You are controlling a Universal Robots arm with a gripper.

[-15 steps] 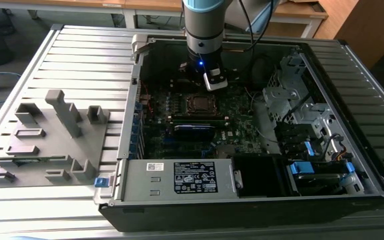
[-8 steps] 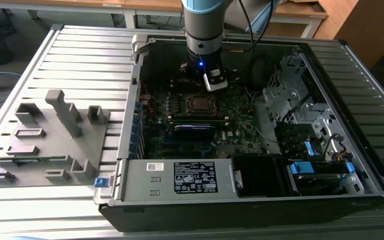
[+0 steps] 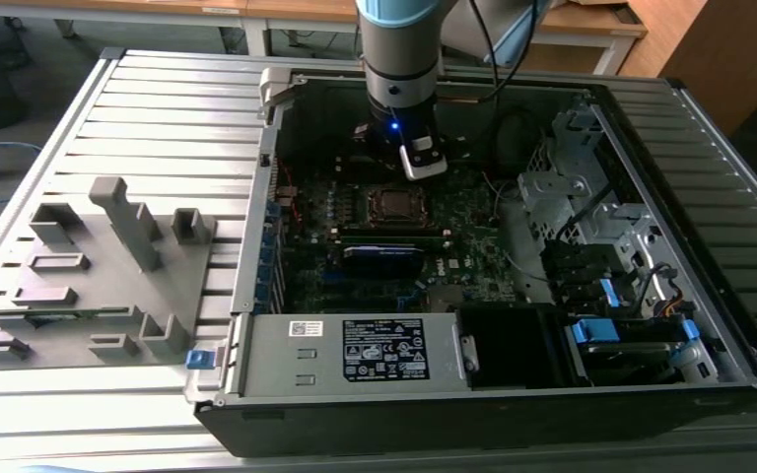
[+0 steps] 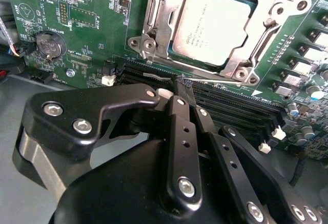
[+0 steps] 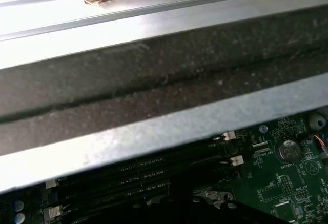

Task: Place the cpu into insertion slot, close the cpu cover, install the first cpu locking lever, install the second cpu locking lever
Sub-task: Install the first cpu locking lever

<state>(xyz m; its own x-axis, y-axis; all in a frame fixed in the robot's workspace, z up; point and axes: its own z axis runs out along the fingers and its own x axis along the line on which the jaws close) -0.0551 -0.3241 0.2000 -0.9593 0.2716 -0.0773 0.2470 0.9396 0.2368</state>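
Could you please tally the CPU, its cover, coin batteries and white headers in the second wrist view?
Dull grey square cpu: 1
Silver metal cpu cover frame: 1
Round silver coin battery: 1
Small white plug headers: 3
Total: 6

The arm (image 3: 401,69) is a light grey cylinder with a pale blue joint cap, a small blue light (image 3: 393,125) and a black cable (image 3: 516,54) alongside. The gripper (image 4: 183,83) is matte black, its linked bars and fingers (image 4: 177,116) studded with silver screws (image 4: 186,186).
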